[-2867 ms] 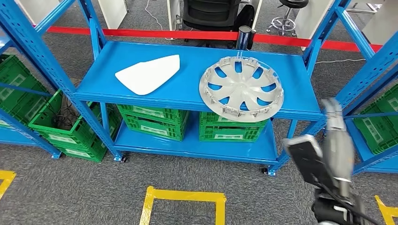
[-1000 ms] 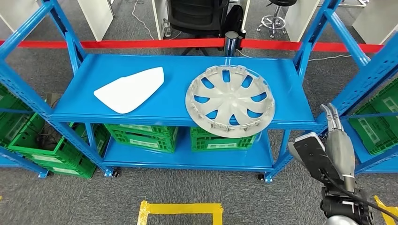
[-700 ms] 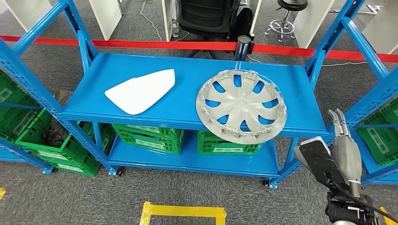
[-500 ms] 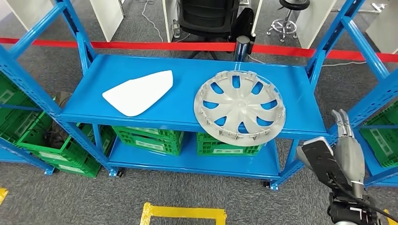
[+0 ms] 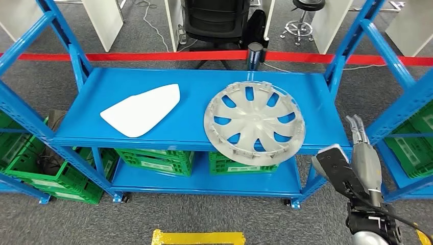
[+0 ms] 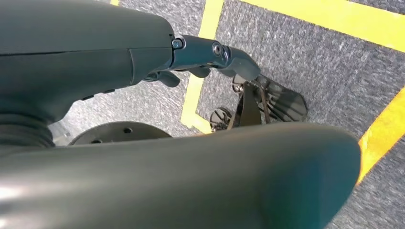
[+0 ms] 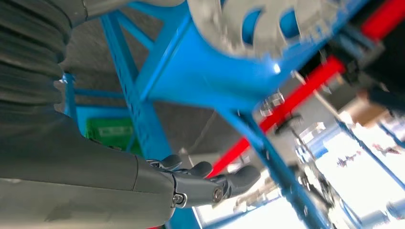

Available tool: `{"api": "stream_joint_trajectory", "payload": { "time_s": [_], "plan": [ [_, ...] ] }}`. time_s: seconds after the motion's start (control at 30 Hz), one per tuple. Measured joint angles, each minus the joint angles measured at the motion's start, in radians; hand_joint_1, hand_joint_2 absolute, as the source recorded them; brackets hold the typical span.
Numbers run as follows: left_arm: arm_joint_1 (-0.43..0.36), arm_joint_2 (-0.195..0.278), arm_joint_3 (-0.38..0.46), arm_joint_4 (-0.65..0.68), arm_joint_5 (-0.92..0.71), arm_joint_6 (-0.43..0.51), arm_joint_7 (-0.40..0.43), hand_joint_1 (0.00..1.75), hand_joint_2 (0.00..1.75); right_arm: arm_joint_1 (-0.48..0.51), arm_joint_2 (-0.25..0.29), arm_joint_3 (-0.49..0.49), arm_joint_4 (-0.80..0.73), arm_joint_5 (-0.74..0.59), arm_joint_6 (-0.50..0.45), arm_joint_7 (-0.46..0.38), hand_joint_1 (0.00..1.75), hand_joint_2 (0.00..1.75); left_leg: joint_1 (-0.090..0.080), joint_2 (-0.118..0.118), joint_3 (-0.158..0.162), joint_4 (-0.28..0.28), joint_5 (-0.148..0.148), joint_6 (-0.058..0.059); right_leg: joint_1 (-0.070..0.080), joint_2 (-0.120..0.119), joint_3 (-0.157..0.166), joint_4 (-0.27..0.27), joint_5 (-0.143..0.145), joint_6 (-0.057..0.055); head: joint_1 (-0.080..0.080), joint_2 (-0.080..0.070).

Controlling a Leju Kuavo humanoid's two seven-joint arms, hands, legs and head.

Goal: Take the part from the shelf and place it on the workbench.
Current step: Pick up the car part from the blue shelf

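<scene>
Silver-grey plastic hubcap, round with curved spokes and clipped tabs round its rim, lies flat on the upper deck of the blue steel shelf, toward the 3 o'clock end of that deck, its near edge jutting a little past the front lip; nothing touches it; at 9 o'clock from it, well apart on the same deck, lies a flat white plastic panel with one rounded and one pointed end; beneath the deck, green slatted plastic crates sit on the lower shelf; beyond the shelf, at 12 o'clock, a red barrier tape runs across grey carpet, and a black office chair stands behind it; the right hand is raised at 4 o'clock from the hubcap, beside the shelf's front corner post, apart from the part, its fingers straight and pointing up with nothing between them, released; the right wrist view shows the same slack dark fingers and the hubcap's rim above the blue deck edge; the left hand hangs over grey carpet crossed by yellow floor tape, its fingers loosely bent and grasping nothing.
</scene>
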Motion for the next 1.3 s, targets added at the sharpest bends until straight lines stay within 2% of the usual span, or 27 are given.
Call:
{"api": "stream_joint_trajectory", "payload": {
  "time_s": [0.07,0.1,0.13,0.2,0.23,0.27,0.3,0.37,0.4,0.43,0.5,0.63,0.83,1.07,1.3],
  "plan": [
    [0.001,0.000,-0.006,0.000,-0.021,-0.011,0.012,0.00,0.00,-0.009,0.000,0.001,0.027,-0.058,0.035,-0.002,0.00,1.75,0.003,-0.001,0.006,-0.005,-0.002,0.011,-0.002,-0.001,-0.009,0.014,-0.012,0.011,0.005,0.000],
    [0.001,0.001,-0.011,0.000,-0.032,-0.019,0.015,0.00,0.00,-0.018,-0.001,0.002,0.047,-0.095,0.060,-0.007,0.00,1.75,0.005,-0.001,0.009,-0.007,-0.003,0.016,-0.003,-0.001,-0.024,0.043,-0.025,0.016,0.009,0.000],
    [0.001,0.001,-0.016,0.000,-0.041,-0.027,0.015,0.00,0.00,-0.032,-0.002,0.004,0.073,-0.130,0.089,-0.016,0.00,1.75,0.005,0.000,0.012,-0.008,-0.005,0.021,-0.003,-0.002,-0.052,0.093,-0.045,0.019,0.016,0.000],
    [-0.002,0.002,-0.027,0.000,-0.051,-0.038,0.014,0.00,0.00,-0.069,-0.002,0.017,0.143,-0.173,0.140,-0.042,0.00,1.75,0.002,0.000,0.015,-0.009,-0.010,0.027,-0.005,-0.002,-0.134,0.232,-0.084,0.022,0.029,0.000],
    [-0.003,0.003,-0.032,0.000,-0.054,-0.041,0.014,0.00,0.00,-0.090,0.000,0.029,0.176,-0.179,0.160,-0.052,0.00,1.75,0.001,-0.001,0.018,-0.008,-0.013,0.029,-0.005,-0.002,-0.170,0.282,-0.087,0.022,0.033,0.000],
    [-0.004,0.003,-0.036,0.000,-0.056,-0.041,0.014,0.00,0.00,-0.111,0.002,0.042,0.204,-0.180,0.177,-0.055,0.00,1.75,-0.001,-0.002,0.022,-0.008,-0.016,0.030,-0.005,-0.002,-0.192,0.301,-0.074,0.021,0.037,0.000],
    [-0.004,0.003,-0.040,0.000,-0.060,-0.035,0.014,0.00,0.00,-0.131,0.005,0.056,0.226,-0.175,0.191,-0.050,0.00,1.75,-0.001,-0.003,0.029,-0.008,-0.021,0.030,-0.004,-0.003,-0.192,0.276,-0.042,0.018,0.039,0.000],
    [-0.005,0.003,-0.050,0.000,-0.070,-0.006,0.012,0.00,0.00,-0.172,0.012,0.086,0.261,-0.152,0.209,-0.027,0.00,1.75,-0.002,-0.006,0.043,-0.008,-0.030,0.026,-0.004,-0.003,-0.151,0.151,0.043,0.010,0.045,0.000],
    [-0.005,0.003,-0.055,0.000,-0.075,0.011,0.013,0.00,0.00,-0.190,0.016,0.102,0.277,-0.139,0.214,-0.011,0.00,1.75,-0.003,-0.008,0.046,-0.007,-0.035,0.022,-0.002,-0.003,-0.125,0.091,0.069,0.006,0.048,0.000],
    [-0.006,0.003,-0.060,0.000,-0.076,0.023,0.015,0.00,0.00,-0.205,0.019,0.117,0.289,-0.130,0.216,0.003,0.00,1.75,-0.004,-0.010,0.045,-0.006,-0.037,0.017,0.001,-0.003,-0.105,0.050,0.078,0.000,0.050,0.000],
    [-0.006,0.005,-0.068,0.000,-0.070,0.033,0.023,0.00,0.00,-0.225,0.025,0.143,0.308,-0.127,0.221,0.017,0.00,1.75,-0.005,-0.012,0.038,-0.002,-0.038,0.009,0.006,-0.003,-0.090,0.026,0.068,-0.006,0.050,0.000],
    [-0.005,0.009,-0.074,0.000,-0.059,0.037,0.032,0.00,0.00,-0.239,0.037,0.178,0.338,-0.143,0.235,0.019,0.00,1.75,-0.005,-0.011,0.041,-0.007,-0.036,0.012,0.004,-0.002,-0.090,0.021,0.067,-0.006,0.036,0.000],
    [-0.008,0.009,-0.080,0.000,-0.059,0.031,0.038,0.00,0.00,-0.260,0.065,0.230,0.377,-0.127,0.258,0.000,0.00,1.75,-0.005,-0.008,0.043,-0.022,-0.038,0.008,0.005,-0.002,-0.082,0.022,0.062,-0.015,0.020,0.000],
    [-0.006,0.006,-0.085,0.000,-0.045,0.023,0.052,0.00,0.00,-0.281,0.100,0.279,0.380,-0.134,0.248,-0.027,0.00,1.75,-0.005,-0.007,0.044,-0.024,-0.036,-0.003,0.006,-0.002,-0.078,0.022,0.062,-0.020,0.019,0.000],
    [-0.004,0.002,-0.086,0.000,-0.038,0.041,0.059,0.00,0.00,-0.291,0.110,0.300,0.320,-0.198,0.243,-0.039,0.00,1.75,-0.007,-0.007,0.052,-0.022,-0.034,-0.003,0.004,-0.002,-0.078,0.021,0.064,-0.019,0.019,0.000]
  ]
}}
